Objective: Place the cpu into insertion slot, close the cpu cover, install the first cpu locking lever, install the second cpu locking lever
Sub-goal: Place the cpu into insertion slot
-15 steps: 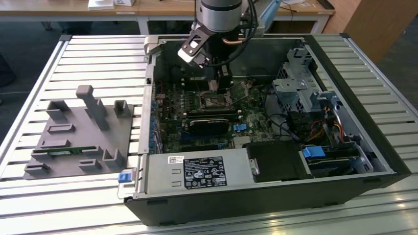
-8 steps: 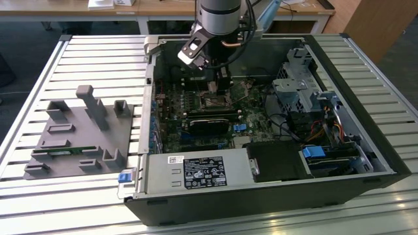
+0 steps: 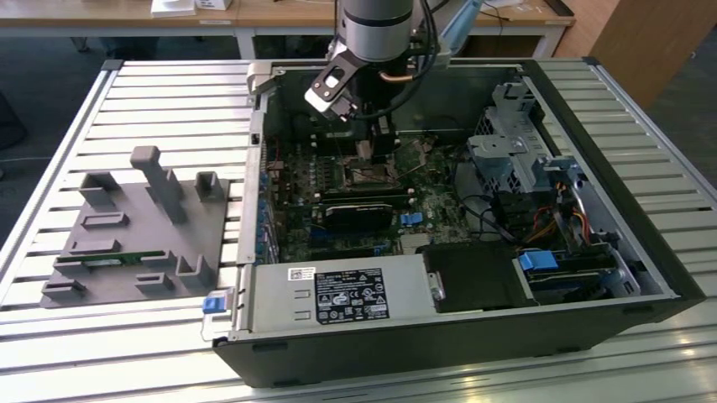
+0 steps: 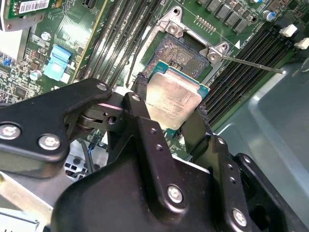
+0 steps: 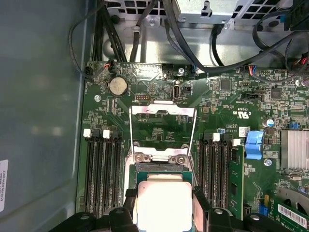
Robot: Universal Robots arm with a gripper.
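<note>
My gripper point(image 4: 169, 113) is shut on the cpu point(image 4: 175, 99), a flat square chip with a dull silver top on a green base. Its black fingers point(image 4: 140, 104) press on two opposite edges. In the first wrist view the cpu point(image 5: 164, 203) hangs above the green board between the fingers point(image 5: 200, 203). The insertion slot point(image 4: 182, 48) lies just beyond the chip, its dark centre bare. The cpu cover point(image 5: 163, 110) is flipped open and stands raised, with thin lever wires along both its sides. In the exterior view the gripper point(image 3: 364, 149) hovers low over the insertion slot point(image 3: 365, 176) inside the open computer case.
Long black memory slots point(image 5: 104, 169) flank the socket on both sides. A silver box with a label point(image 3: 336, 298) fills the case front, and a drive cage point(image 3: 510, 151) with cables stands at the exterior view's right. A grey fixture point(image 3: 134, 227) sits outside the case.
</note>
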